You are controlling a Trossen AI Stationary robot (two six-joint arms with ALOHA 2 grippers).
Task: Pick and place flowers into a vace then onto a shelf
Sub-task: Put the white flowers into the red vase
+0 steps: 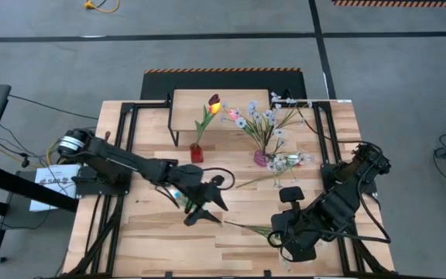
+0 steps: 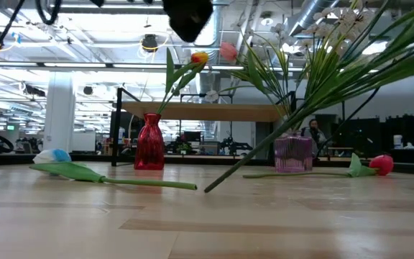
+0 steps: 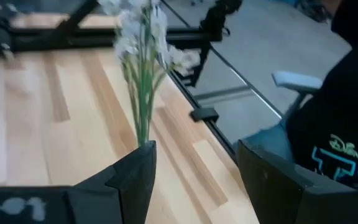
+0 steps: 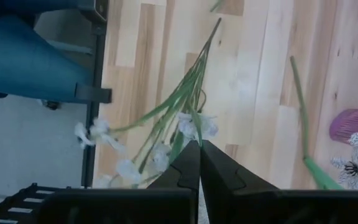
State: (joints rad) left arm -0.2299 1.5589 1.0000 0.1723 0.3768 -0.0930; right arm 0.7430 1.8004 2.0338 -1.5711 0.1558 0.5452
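My right gripper (image 1: 276, 235) is near the table's front edge, shut on a spray of small white blossoms (image 4: 166, 118). The spray's bare stem end (image 1: 224, 223) slants down toward my left gripper (image 1: 207, 208). That gripper is open, and the spray (image 3: 140, 68) stands ahead of its fingers, untouched. A red vase (image 1: 197, 153) with tulips stands on the table in front of the shelf (image 1: 231, 97). A pink vase (image 1: 261, 158) holds white flowers. A white-headed tulip (image 2: 52, 155) lies on the table under my left arm. One more loose flower lies with its head right of the pink vase. My right gripper pinches the spray's green stems (image 4: 194, 140) between its two fingertips, close to the blossoms. The fingers come from above, pointing steeply down. The spray hangs slanting, blossoms up, with its bare stem end (image 2: 207, 190) at or just above the tabletop; I cannot tell which.
A person in a dark printed top (image 3: 347, 124) sits just beyond the table's edge. Dark metal frame rails (image 1: 320, 132) run along both sides of the tabletop. Bare wood lies along the front left (image 1: 130, 240).
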